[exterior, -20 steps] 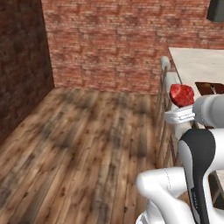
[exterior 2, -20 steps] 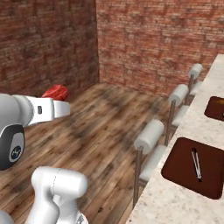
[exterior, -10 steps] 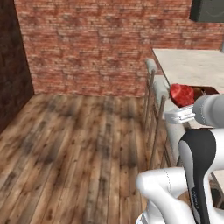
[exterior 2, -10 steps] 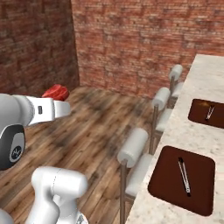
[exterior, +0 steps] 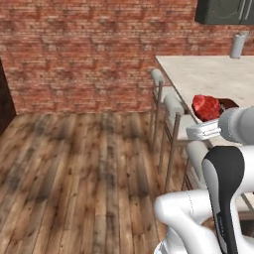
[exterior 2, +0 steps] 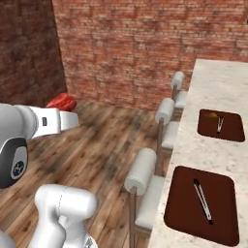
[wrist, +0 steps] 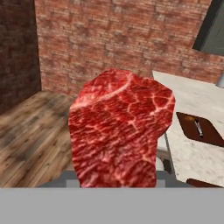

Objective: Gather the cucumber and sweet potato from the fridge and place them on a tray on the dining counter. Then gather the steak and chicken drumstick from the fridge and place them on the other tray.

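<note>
A raw red marbled steak (wrist: 120, 131) fills the middle of the hand view, held between my fingers. In the left base view the steak (exterior: 206, 106) sticks up from my gripper (exterior: 205, 119), in front of the dining counter's edge. From the right base view, my gripper (exterior 2: 67, 112) is shut on the steak (exterior 2: 62, 101) above the wooden floor, well left of the counter. Two dark brown trays lie on the counter: a near tray (exterior 2: 184, 208) and a far tray (exterior 2: 232, 131), each with a thin metal utensil on it.
White bar stools (exterior 2: 143, 169) (exterior 2: 164, 110) (exterior: 173, 105) line the counter's edge between my arm and the trays. Brick walls stand behind. Open wooden floor (exterior: 74, 163) spreads to the left. A grey cylinder (exterior: 238, 45) stands at the counter's far end.
The whole picture has shifted: the base has moved, bringing the counter, stools and trays further into view. The steak stays gripped in the same pose.
</note>
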Available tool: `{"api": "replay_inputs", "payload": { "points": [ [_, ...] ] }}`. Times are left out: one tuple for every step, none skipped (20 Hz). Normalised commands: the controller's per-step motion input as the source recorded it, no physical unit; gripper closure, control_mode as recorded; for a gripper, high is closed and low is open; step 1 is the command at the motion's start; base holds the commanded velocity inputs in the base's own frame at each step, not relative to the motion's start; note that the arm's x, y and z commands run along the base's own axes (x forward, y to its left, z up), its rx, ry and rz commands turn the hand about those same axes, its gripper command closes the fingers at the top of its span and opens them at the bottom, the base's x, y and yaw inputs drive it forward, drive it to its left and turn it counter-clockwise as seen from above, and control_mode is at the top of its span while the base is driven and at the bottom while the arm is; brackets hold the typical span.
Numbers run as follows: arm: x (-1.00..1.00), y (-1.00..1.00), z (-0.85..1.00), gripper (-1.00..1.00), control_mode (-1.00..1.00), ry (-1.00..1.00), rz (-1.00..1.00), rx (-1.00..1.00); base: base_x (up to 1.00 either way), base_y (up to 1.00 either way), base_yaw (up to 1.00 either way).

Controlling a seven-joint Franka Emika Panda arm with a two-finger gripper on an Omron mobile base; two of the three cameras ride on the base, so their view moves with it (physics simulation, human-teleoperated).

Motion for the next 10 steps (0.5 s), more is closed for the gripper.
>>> {"api": "replay_inputs", "payload": {
  "points": [
    [0.00, 0.00, 0.00, 1.00, 1.00, 0.00, 0.00, 0.00, 0.51, 0.34, -0.25],
    [0.00, 0.00, 0.00, 1.00, 1.00, 0.00, 0.00, 0.00, 0.51, 0.32, -0.25],
    [0.00, 0.00, 0.00, 1.00, 1.00, 0.00, 0.00, 0.00, 0.51, 0.34, -0.25],
    [0.00, 0.00, 0.00, 1.00, 1.00, 0.00, 0.00, 0.00, 0.51, 0.37, -0.25],
    [0.00, 0.00, 0.00, 1.00, 1.00, 0.00, 0.00, 0.00, 0.51, 0.38, -0.25],
    [0.00, 0.00, 0.00, 1.00, 1.00, 0.00, 0.00, 0.00, 0.49, 0.41, -0.24],
    [0.00, 0.00, 0.00, 1.00, 1.00, 0.00, 0.00, 0.00, 0.36, 0.44, -0.23],
    [0.00, 0.00, 0.00, 1.00, 1.00, 0.00, 0.00, 0.00, 0.20, 0.48, -0.23],
    [0.00, 0.00, 0.00, 1.00, 1.00, 0.00, 0.00, 0.00, 0.15, 0.52, -0.23],
    [0.00, 0.00, 0.00, 1.00, 1.00, 0.00, 0.00, 0.00, 0.11, 0.56, -0.25]
  ]
}}
